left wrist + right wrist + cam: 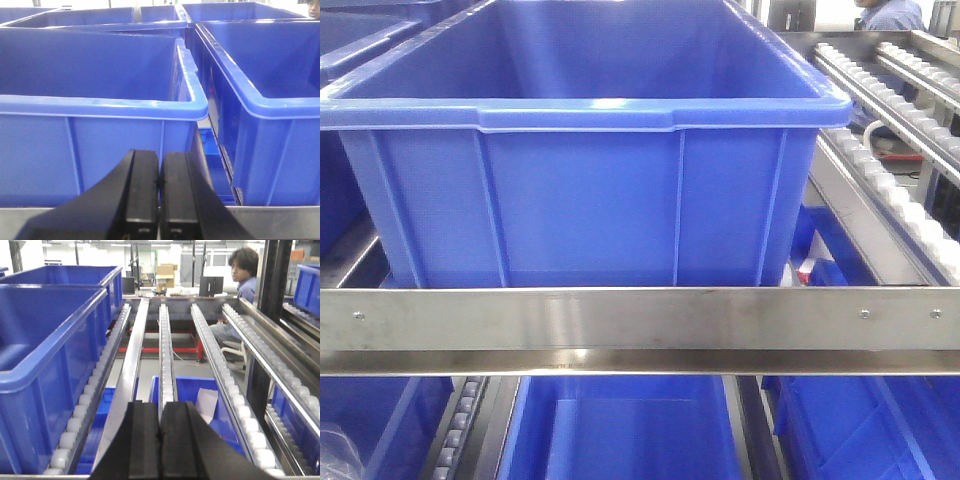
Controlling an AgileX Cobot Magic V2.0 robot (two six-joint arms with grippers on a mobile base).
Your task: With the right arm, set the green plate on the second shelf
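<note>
Front view: large blue bin [585, 150] behind a steel shelf rail [640, 330]; green plate not visible in any view. Left wrist: left gripper [159, 197] fully closed, empty, blue bins [95, 107] directly ahead and right. Right wrist: right gripper [160, 440] closed, empty, roller tracks [167, 350] ahead, blue bin [45, 365] left, seated person [240, 285] beyond.

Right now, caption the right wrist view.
Shut right hand facing empty roller rails, blue bins alongside.

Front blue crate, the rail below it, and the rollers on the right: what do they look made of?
Blue crate: looks like moulded plastic, semi-gloss, with ribbed walls and a rolled rim. Rail: brushed metal, likely steel, reflective with screw heads. Rollers: probably white plastic wheels in metal tracks.
</note>
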